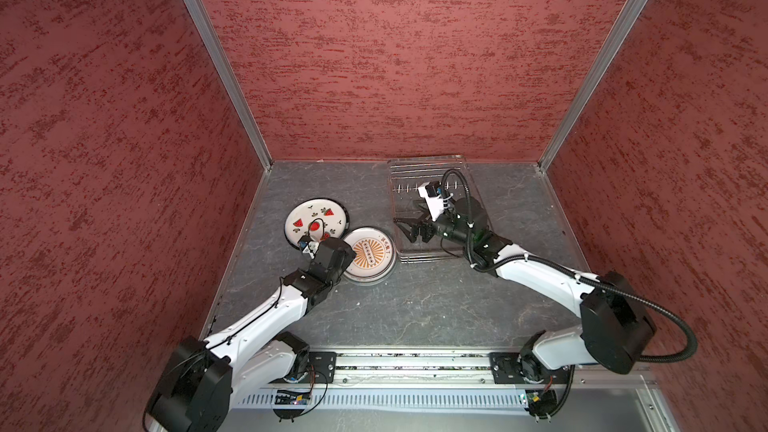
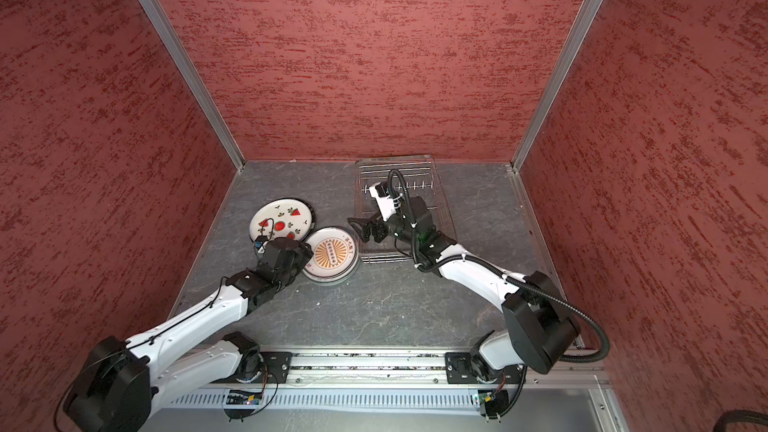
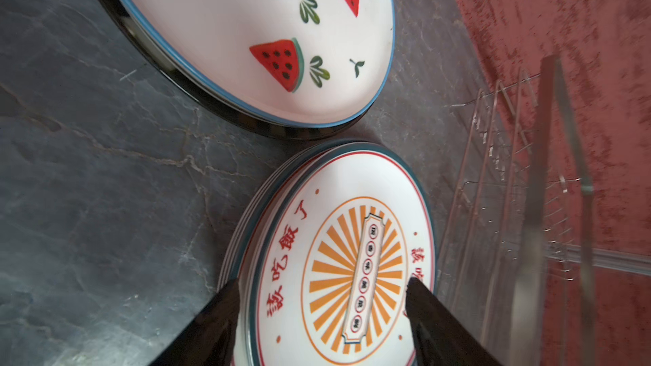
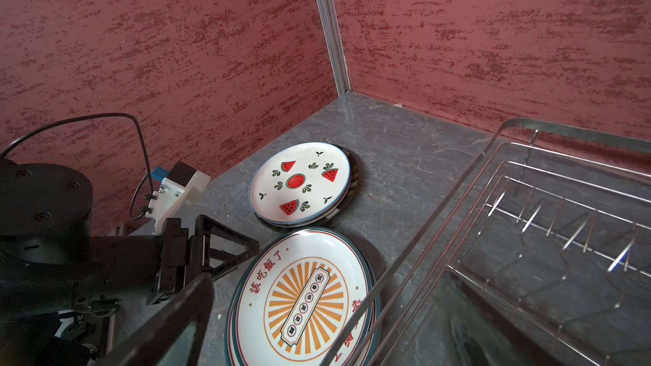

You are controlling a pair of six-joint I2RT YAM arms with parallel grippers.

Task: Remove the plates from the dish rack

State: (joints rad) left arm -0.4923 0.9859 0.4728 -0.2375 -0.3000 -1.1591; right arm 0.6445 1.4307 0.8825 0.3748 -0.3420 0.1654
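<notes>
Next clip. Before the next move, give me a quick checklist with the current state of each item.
1. No plates in the dish rack: ok, prongs bare.
2. The sunburst plate stack lies flat on the table: ok.
3. The watermelon plate stack lies flat: ok, lower plates slightly offset.
4. The left gripper open above the sunburst stack: ok; contact cannot tell.
5. The right gripper open and empty at the rack's edge: ok.
</notes>
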